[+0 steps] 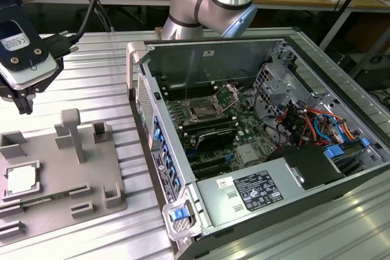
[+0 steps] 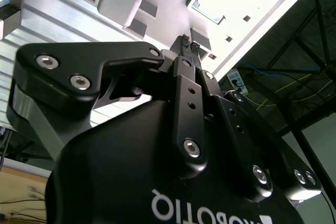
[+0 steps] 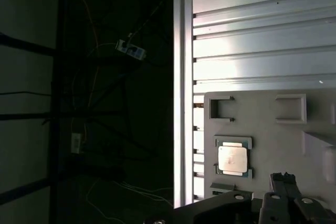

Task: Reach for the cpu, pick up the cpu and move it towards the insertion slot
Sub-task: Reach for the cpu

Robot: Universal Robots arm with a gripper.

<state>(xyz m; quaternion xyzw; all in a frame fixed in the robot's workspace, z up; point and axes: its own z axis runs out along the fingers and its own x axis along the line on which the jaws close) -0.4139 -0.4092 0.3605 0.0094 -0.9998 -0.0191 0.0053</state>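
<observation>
Just a small square cpu point(image 3: 232, 159), silvery-white top, flat in grey tray point(image 3: 260, 124).

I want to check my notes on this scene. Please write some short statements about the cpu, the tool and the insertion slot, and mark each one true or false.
1. The cpu lies in a recess of the grey tray. True.
2. The tool holds the cpu. False: it hangs above the tray, apart from the cpu, and holds nothing.
3. The insertion slot sits inside the open computer case. True.
4. The grey tray stands inside the computer case. False: it lies on the ribbed metal table, at the exterior view's left of the case.
</observation>
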